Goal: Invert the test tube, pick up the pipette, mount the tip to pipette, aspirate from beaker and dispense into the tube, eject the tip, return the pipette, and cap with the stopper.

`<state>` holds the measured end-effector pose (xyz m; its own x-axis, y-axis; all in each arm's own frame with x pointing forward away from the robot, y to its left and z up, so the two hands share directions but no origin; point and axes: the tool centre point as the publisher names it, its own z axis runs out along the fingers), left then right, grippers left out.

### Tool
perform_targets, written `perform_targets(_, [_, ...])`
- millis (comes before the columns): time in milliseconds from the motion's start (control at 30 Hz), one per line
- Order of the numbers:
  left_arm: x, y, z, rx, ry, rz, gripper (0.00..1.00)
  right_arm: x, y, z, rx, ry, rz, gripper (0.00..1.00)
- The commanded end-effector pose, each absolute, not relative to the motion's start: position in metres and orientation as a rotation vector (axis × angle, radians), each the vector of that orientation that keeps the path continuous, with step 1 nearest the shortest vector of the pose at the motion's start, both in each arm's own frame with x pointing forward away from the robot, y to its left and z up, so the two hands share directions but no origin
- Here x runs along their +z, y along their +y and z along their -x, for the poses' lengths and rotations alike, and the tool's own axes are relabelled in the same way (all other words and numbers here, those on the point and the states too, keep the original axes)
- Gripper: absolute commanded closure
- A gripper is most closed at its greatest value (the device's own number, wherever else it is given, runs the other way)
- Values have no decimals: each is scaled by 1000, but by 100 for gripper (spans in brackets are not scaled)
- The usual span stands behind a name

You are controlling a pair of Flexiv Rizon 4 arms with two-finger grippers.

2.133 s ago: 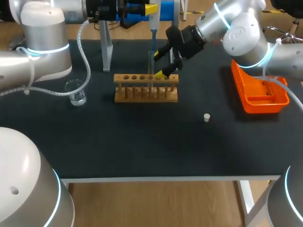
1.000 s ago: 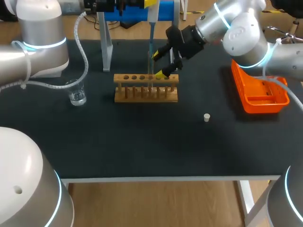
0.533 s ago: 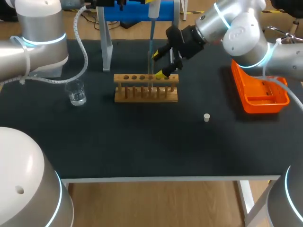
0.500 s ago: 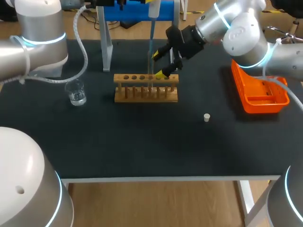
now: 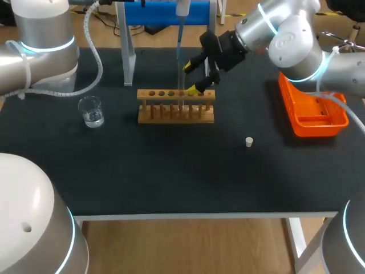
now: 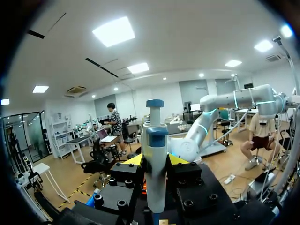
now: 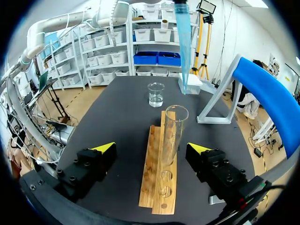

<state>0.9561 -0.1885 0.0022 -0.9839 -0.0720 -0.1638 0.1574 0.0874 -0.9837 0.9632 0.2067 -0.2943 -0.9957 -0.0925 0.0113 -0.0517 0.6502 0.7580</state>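
- Table (image 5: 171,171): black top, pale edge on near side.
- Wooden tube rack (image 5: 176,118): stands mid-table, toward far side, long side facing the robot.
- Beaker (image 5: 91,111): left of rack, apart from it, upright, a little clear liquid in it.
- Stopper (image 5: 249,141): small, white, right of rack and nearer the robot.
- Orange basket (image 5: 296,123): well right of rack, by table's right edge.
- Stand w/ grey leg (image 5: 128,60), blue top: behind rack.

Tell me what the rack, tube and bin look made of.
Rack: wood, going by the pale tan, matte surface with faint grain and drilled holes.
Tube: clear glass, or possibly clear plastic. It is see-through, with a shiny rim.
Bin: probably moulded plastic, given the even bright orange and slight sheen.
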Motion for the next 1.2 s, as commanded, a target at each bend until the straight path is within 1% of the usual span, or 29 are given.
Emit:
perform_targets(33, [6,-174,-939,-1988,2170,-61,100,-294,207,-964,-1283,-2808,-124,0])
perform_targets(200, [-1,-160,-924,-1985,2132,-49,100,-294,207,-964,-1283,-2808,-124,0])
perform_targets(300, [-21,-140,-899,-1998,2077,22,100,-294,207,-964,-1283,-2808,-124,0])
perform_targets(467, [-39,-129,-871,-2020,2024,30,100,-294,207,-964,-1283,-2808,-124,0])
perform_targets(900, [-85,-140,-818,-2057,2073,25,100,-294,207,-964,-1283,-2808,-124,0])
perform_targets(1200, [-105,-147,-807,-2088,2106,-20,100,-294,207,-964,-1283,-2808,-124,0])
